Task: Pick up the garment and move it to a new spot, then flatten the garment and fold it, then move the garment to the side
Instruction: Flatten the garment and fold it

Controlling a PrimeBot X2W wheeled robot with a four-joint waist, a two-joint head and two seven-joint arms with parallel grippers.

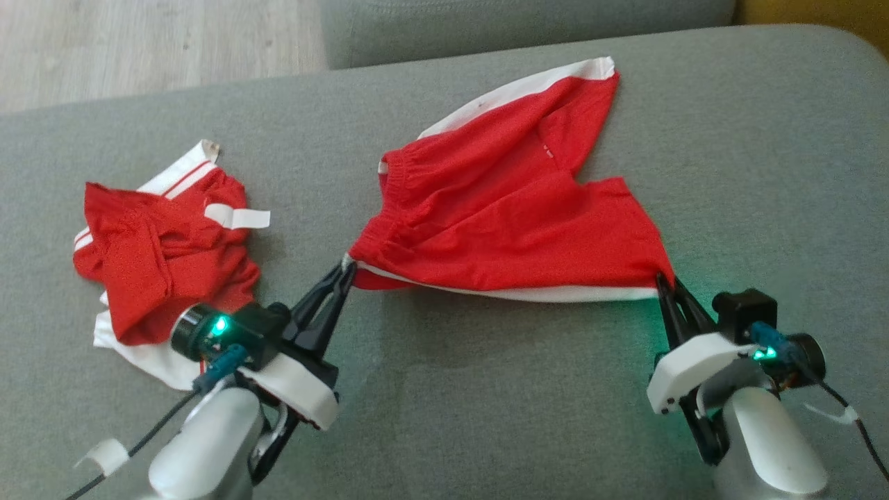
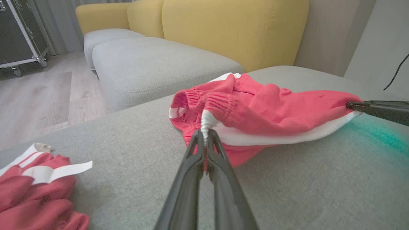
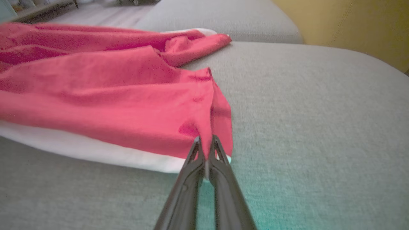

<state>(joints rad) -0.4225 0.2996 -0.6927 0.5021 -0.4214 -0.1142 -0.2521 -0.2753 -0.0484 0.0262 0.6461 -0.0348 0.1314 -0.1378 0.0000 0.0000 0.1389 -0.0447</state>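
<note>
Silver forearms (image 1: 208,444) being shown
Black fingers (image 1: 319,312), white wrist shells (image 1: 298,389), green lights (image 1: 221,325) and dark cables (image 1: 132,444) are being displayed.

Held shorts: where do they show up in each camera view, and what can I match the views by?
Head view: shorts at centre, stretched between left hand and right hand.
Left wrist view: shorts centre to right.
Right wrist view: shorts across the left half.
Shared landmark: the white stripe along their near edge.
</note>
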